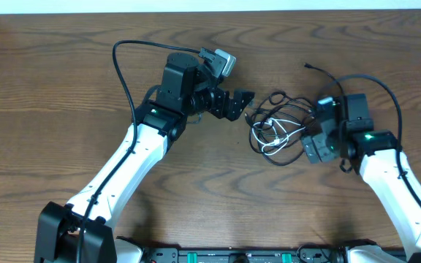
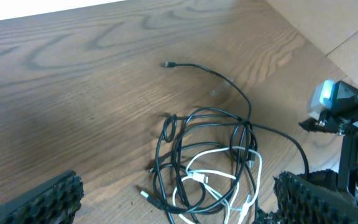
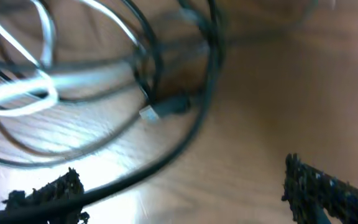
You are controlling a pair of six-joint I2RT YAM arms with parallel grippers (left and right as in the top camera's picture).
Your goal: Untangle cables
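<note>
Heaped in a loose tangle on the wooden table (image 1: 64, 73), right of centre, between the two arms: the cables (image 1: 276, 124); mostly black loops, with a white cable (image 1: 280, 137) coiled through the lower part; one black plug end (image 2: 166, 64) trailing clear of the heap; just beside the tangle's left edge, the left gripper (image 1: 241, 104), jaws spread wide, grasping nothing; at the tangle's right edge, the right gripper (image 1: 309, 139), fingers (image 3: 42, 193) far apart, released, a black loop crossing low between them; close ahead of it, a small plug (image 3: 166, 109), blurred; on the right arm, a green light (image 1: 369, 136); arching from the left arm, a thick black wire (image 1: 123, 73).
</note>
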